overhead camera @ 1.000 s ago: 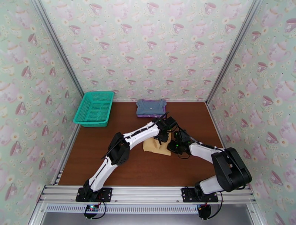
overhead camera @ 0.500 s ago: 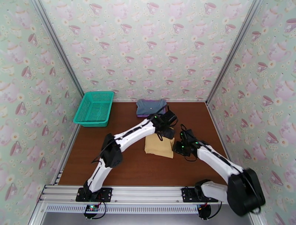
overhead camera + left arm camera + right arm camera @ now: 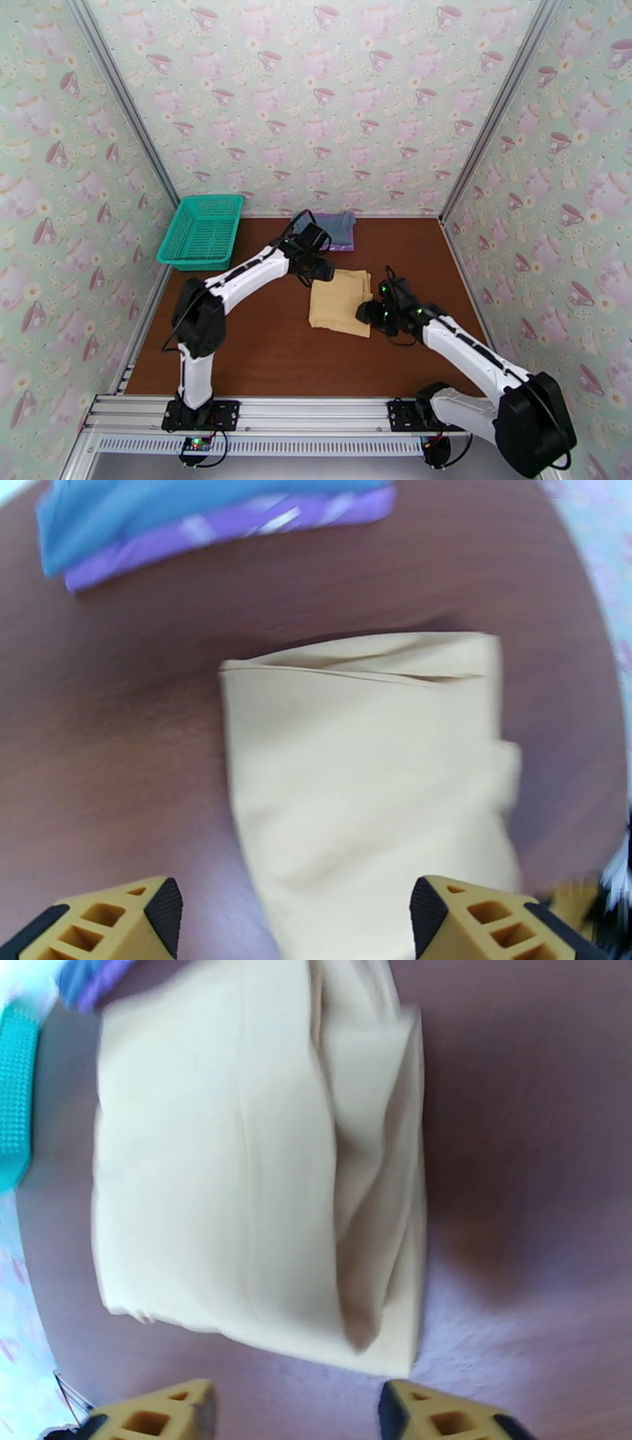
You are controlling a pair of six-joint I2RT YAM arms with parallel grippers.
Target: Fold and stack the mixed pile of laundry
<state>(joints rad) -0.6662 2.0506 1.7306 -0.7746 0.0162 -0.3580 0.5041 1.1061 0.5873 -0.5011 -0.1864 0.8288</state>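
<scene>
Mustard-yellow piece (image 3: 341, 302), location: lies folded into a flat, roughly rectangular pad at mid-desk, between the two end effectors.
Grey-blue piece (image 3: 338, 225), location: lies folded on top of the purple T-shirt (image 3: 341, 246) at the far edge of the desk (image 3: 268, 355), well apart from the yellow pad.
Teal basket (image 3: 193, 263), location: far left corner of the desk; not part of the pile.
Left end effector (image 3: 292, 922), state: released, jaws wide apart with nothing between them; it hovers at the pad's far left corner.
Right end effector (image 3: 296, 1414), state: released, jaws apart and nothing held; it hovers just beside the pad's right edge.
Material, judged: thin, light cloth. It is soft and limp, has no stiffness of its own, and is not fragile.
Behaviour when lifted, judged: the unsupported layers will sag and may fall open. The pad will likely slide easily on the smooth desk.
Layer structure: the right wrist view shows several loose folds bunched along one side. The opposite side looks like one smooth, closed fold.
Grasp points, judged: pinch through all layers at two corners of one edge, one end effector per corner. Include the loose folds in the pinch so that none trails.
Remaining work, judged: transfer the yellow pad onto the grey-blue and purple stack.
Risk, judged: a single-layer pinch would undo the fold.
</scene>
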